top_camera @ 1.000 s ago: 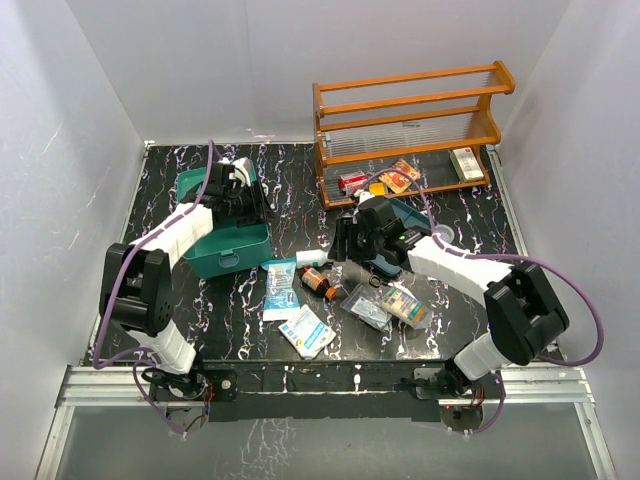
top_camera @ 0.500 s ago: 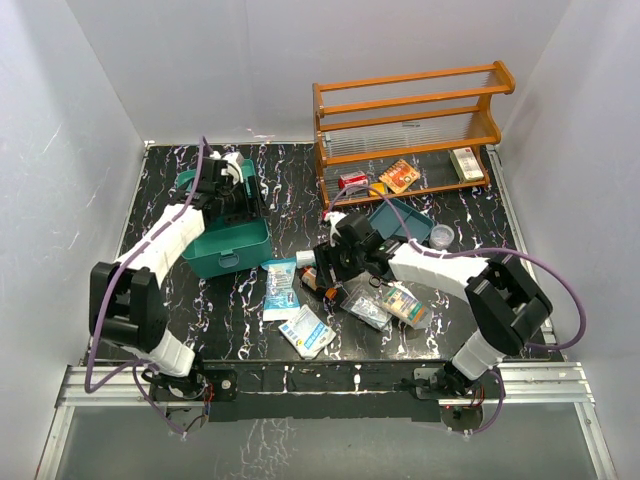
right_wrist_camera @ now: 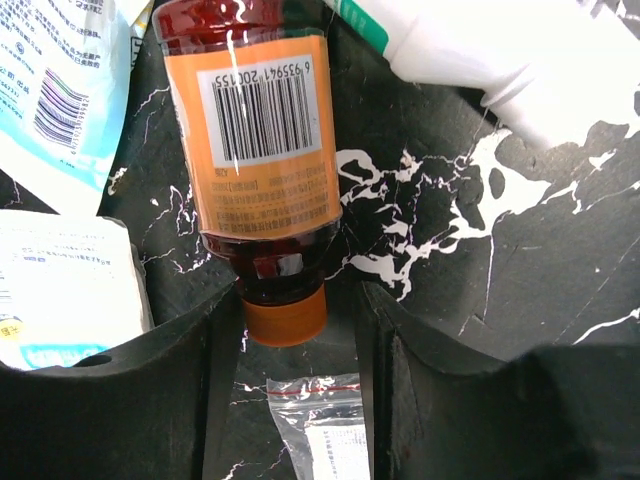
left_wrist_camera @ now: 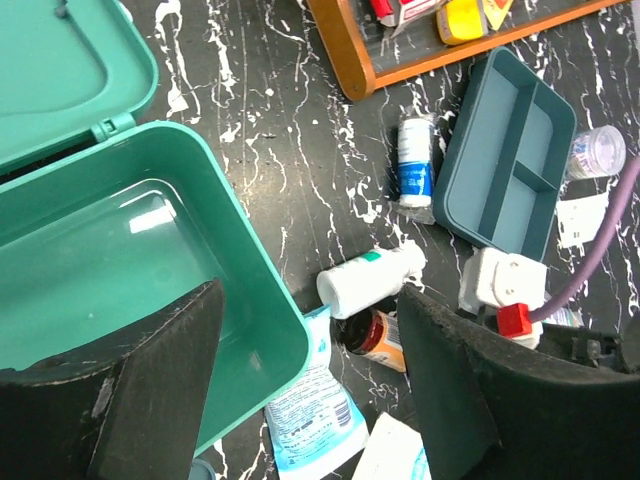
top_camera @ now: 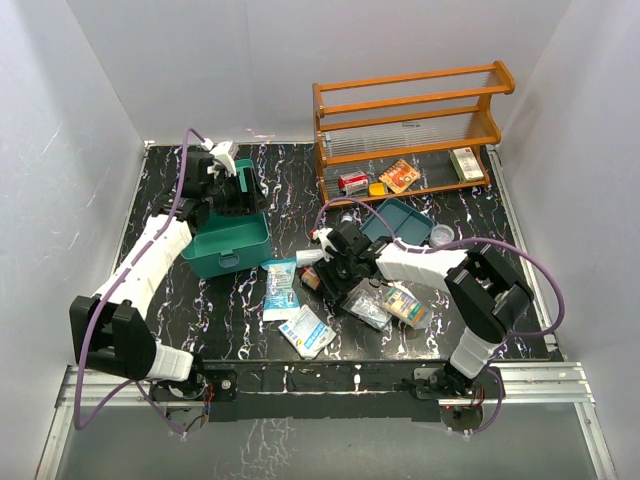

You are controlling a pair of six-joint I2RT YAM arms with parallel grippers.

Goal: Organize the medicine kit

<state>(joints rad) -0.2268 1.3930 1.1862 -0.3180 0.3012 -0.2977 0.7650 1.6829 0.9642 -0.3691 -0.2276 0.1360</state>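
Observation:
The medicine kit (top_camera: 228, 243) is a teal box with its lid (left_wrist_camera: 60, 70) thrown back and its inside (left_wrist_camera: 100, 260) bare. My left gripper (top_camera: 238, 185) hangs above the kit's back edge, open, with nothing between its fingers (left_wrist_camera: 150, 390). A brown bottle with an orange label (right_wrist_camera: 260, 140) lies on the table by the kit (top_camera: 314, 279). My right gripper (right_wrist_camera: 290, 340) is down at the bottle, open, its fingers either side of the orange cap (right_wrist_camera: 285, 315), with a gap on the right.
A white tube (left_wrist_camera: 370, 280), a blue pouch (top_camera: 280, 285), a white packet (top_camera: 307, 330) and zip bags (top_camera: 368, 305) crowd the bottle. A dark blue divided tray (left_wrist_camera: 510, 170), a small roll (left_wrist_camera: 413, 170) and a clear cup (top_camera: 441, 235) lie behind. The orange rack (top_camera: 410, 120) stands at the back right.
My left gripper has lifted back from the kit and opened wider. My right gripper has come down to the bottle, its jaws narrowing round the cap.

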